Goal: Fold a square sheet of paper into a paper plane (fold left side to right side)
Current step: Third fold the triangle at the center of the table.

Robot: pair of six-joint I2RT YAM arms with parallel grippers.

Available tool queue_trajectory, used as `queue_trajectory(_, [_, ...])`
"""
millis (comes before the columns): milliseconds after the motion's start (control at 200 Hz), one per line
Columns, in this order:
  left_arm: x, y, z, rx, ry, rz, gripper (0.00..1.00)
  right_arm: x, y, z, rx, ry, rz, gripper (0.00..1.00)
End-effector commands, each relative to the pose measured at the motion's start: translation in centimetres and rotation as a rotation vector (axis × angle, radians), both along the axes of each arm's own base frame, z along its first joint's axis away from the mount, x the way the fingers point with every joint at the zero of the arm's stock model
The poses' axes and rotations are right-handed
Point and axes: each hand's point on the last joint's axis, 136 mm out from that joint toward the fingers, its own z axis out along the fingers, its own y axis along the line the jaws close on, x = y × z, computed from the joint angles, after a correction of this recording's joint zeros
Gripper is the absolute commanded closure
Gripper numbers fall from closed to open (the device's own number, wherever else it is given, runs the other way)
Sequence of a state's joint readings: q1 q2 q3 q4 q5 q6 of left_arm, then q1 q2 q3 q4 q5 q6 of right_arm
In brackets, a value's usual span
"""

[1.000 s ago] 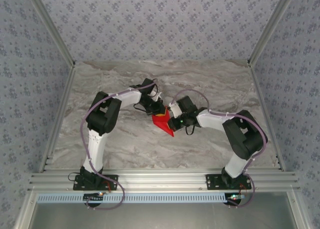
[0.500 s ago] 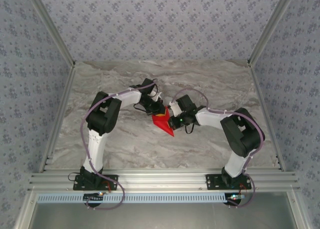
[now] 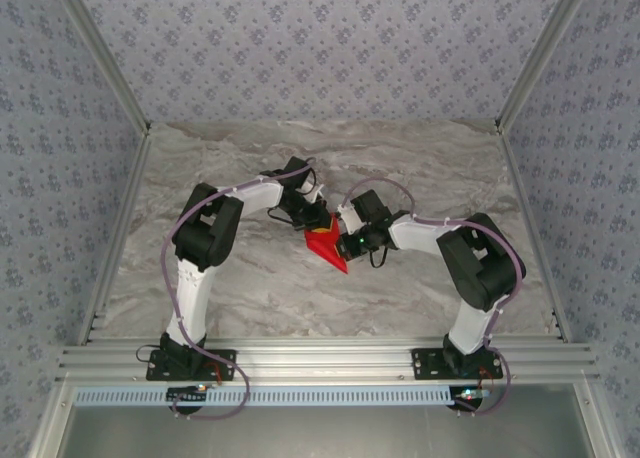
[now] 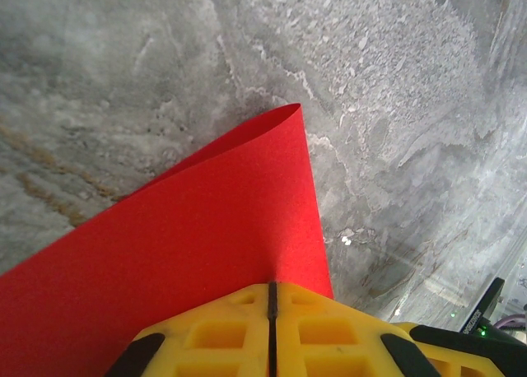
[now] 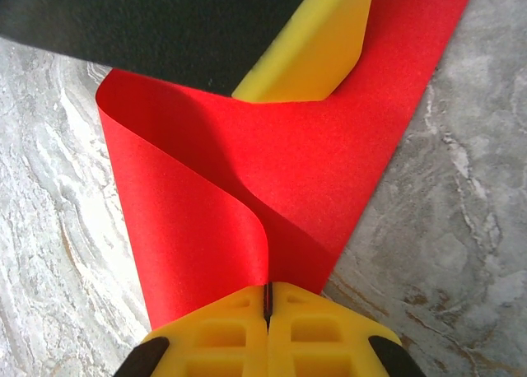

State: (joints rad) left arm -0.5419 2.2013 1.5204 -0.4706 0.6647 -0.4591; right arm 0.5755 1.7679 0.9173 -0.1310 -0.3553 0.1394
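Currently, the left gripper reaches inward from its arm to the middle of the grey marbled tabletop. Its yellow jaws are pressed together with one edge of the thin bright red sheet of paper pinched between them. In the left wrist view the sheet spreads away from the pads and curls up at its far corner. This grip probably serves as an anchor, so that the sheet cannot slide or rotate while the other arm works on it. The sheet of paper sits at the table centre, directly between the two grippers, and from above it reads as a small red wedge with its tip toward the near edge. To the right, the right gripper is also clamped shut on the paper. It holds a flap that rises from the lower layer and bends over in a soft, rounded loop. The roundness suggests that this fold is formed but not yet creased. Holding the flap near its edge lets the right arm lay it across under control before pressing flat.
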Motion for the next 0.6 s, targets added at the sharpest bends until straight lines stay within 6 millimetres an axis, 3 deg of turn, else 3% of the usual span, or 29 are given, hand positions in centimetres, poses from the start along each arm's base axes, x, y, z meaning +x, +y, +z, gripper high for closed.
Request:
queue_trajectory(0, [-0.9,0.1,-1.2,0.027,0.018,-0.024,0.91,-0.4,-1.0,-1.2,-0.050,0.043,-0.024,1.00])
queue_trajectory(240, [-0.1,0.2,1.0,0.008,-0.021,-0.027,0.82,-1.6,-1.7,-2.7,-0.115,0.080,-0.010,1.00])
queue_trajectory(595, [3.9,2.1,5.6,-0.070,-0.074,0.042,0.76,-2.7,-1.4,-3.6,-0.140,0.105,0.026,1.00])
